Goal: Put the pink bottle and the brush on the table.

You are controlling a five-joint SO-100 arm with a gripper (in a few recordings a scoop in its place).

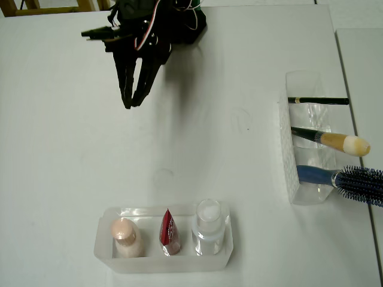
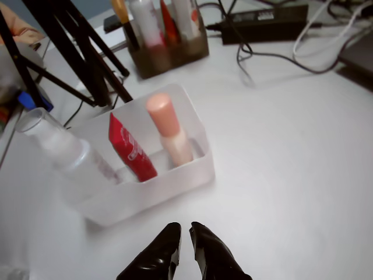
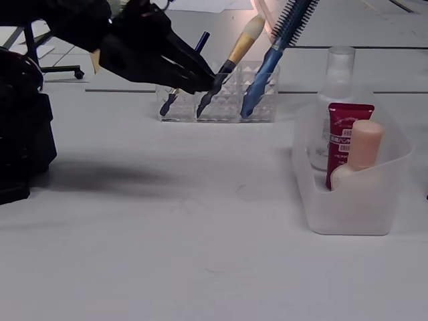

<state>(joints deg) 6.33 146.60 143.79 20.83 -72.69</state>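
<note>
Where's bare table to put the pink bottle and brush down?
The wide white table between the gripper, the clear tray and the clear holder is bare. Crowded: the tray with pink bottle, red tube, clear bottle; the holder with brush.

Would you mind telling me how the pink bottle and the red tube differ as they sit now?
The pink bottle is pale peach with a rounded body and a cylindrical cap; the red tube is deep red, flat and printed. In the overhead view the bottle takes the left compartment, the tube the middle. Both stand in the same translucent tray.
</note>
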